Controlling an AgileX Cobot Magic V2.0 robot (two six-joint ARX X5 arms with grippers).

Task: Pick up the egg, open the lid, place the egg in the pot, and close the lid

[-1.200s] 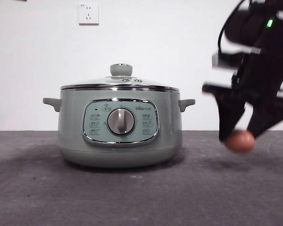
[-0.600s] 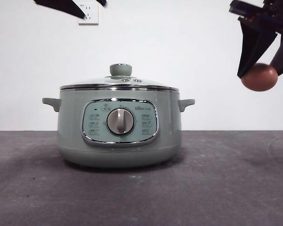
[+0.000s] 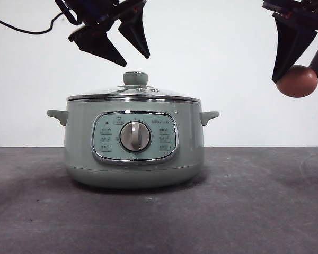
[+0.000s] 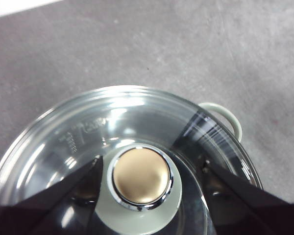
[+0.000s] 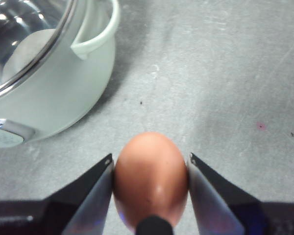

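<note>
The sage-green pot (image 3: 133, 151) stands on the dark table with its glass lid (image 3: 133, 94) on, knob (image 3: 135, 78) on top. My left gripper (image 3: 131, 57) hangs open just above the knob; in the left wrist view its jaws stand either side of the knob (image 4: 140, 177), apart from it, over the lid (image 4: 78, 132). My right gripper (image 3: 302, 74) is shut on the reddish-brown egg (image 3: 297, 81), held high to the right of the pot. The right wrist view shows the egg (image 5: 150, 177) between the jaws, with the pot (image 5: 63, 93) beside it below.
The grey table (image 3: 244, 211) stretches around the pot. A white wall stands behind it. The pot's side handle (image 3: 209, 116) sticks out toward the egg's side.
My left gripper has come down from the top edge to just above the lid's knob. My right gripper rose with the egg from table height and now holds nearly still.
</note>
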